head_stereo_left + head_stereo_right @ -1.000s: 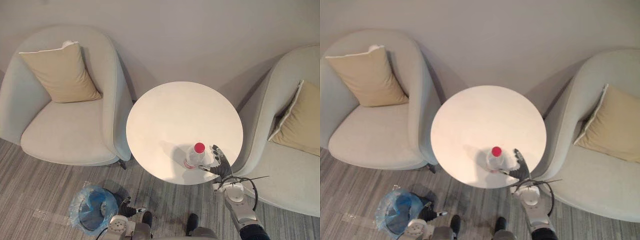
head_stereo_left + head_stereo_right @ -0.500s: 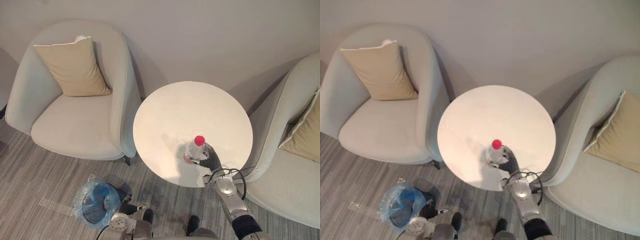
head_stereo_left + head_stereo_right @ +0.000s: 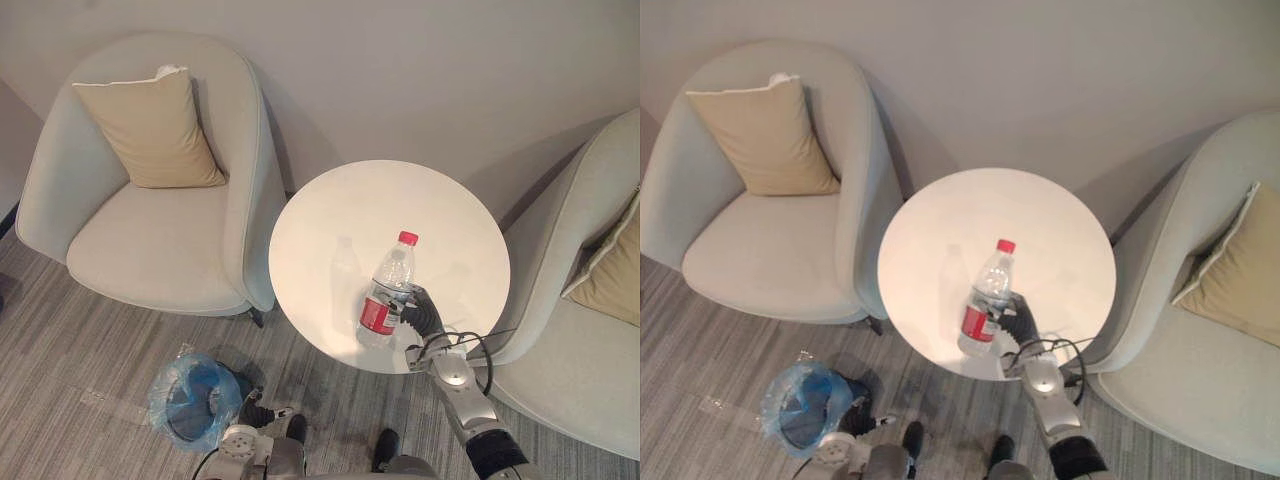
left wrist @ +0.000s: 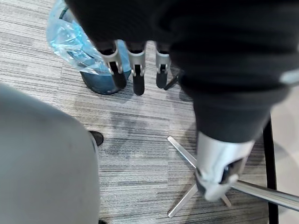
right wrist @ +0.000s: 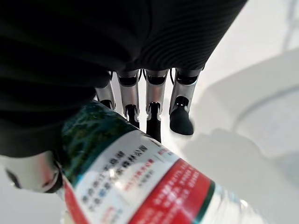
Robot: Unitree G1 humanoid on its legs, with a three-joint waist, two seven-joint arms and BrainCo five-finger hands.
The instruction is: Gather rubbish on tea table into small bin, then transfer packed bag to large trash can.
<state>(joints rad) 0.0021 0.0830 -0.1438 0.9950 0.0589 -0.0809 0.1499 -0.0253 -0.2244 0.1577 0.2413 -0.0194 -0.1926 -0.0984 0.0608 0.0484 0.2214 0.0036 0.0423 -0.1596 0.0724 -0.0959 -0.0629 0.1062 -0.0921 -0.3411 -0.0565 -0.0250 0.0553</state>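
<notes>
A clear plastic bottle is gripped by the right hand. The left hand is held open near a seemingly plastic-lined bin.

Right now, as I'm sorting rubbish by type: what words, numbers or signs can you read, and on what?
Bottle label, bottle held in the right hand: small print on its white and red bands, too blurred to read.
Small bin, table, armchairs, cushions: no text visible.
</notes>
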